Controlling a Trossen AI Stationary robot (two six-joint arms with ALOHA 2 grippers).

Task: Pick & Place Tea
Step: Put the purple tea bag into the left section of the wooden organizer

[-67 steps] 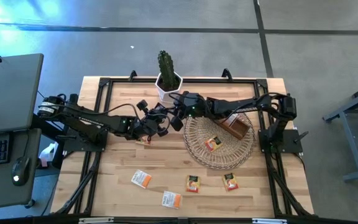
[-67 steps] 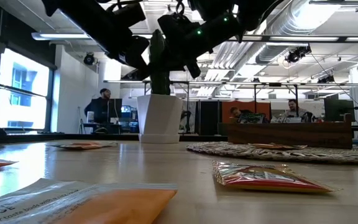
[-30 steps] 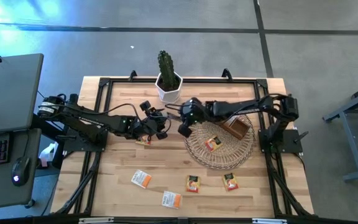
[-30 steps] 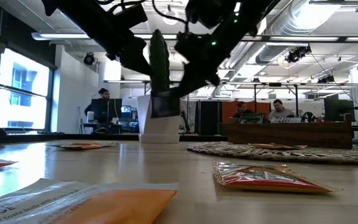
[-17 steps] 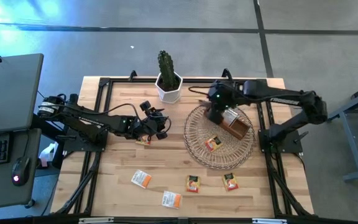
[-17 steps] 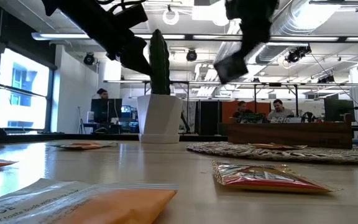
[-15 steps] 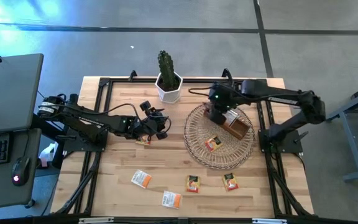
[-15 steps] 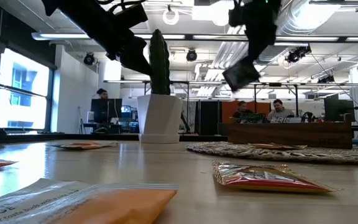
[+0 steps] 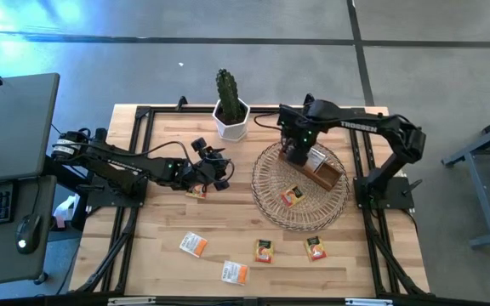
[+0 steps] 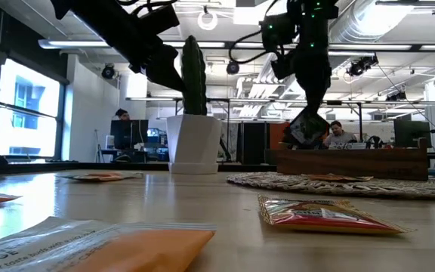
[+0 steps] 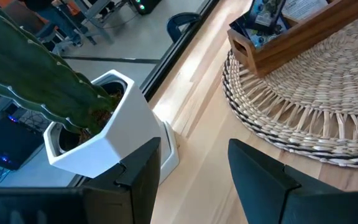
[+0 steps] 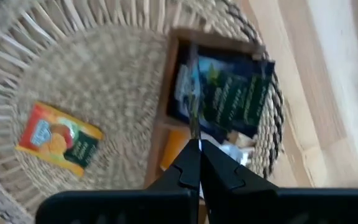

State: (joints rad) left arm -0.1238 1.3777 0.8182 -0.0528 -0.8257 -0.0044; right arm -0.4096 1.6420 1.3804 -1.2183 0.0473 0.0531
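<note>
- The right gripper (image 9: 297, 155) hangs above the far end of the wooden box (image 9: 321, 172), its fingers pinched together on a dark tea sachet (image 12: 232, 98).
- That sachet is black with a green label and a blue patch; it hangs edge-up from the fingertips, right over the box's open compartment.
- The box lies on the round wicker tray (image 9: 272, 204) and already holds other sachets, white and orange ones showing inside.
- A yellow-red sachet (image 9: 292, 196) lies flat on the tray, near the box.
- Four more sachets lie on the table's near side: two white-and-orange (image 9: 193, 245) and two yellow-red (image 9: 264, 251).
- The left gripper (image 9: 216, 172) waits left of the tray, near the potted cactus (image 9: 229, 104), fingers spread apart and empty.
</note>
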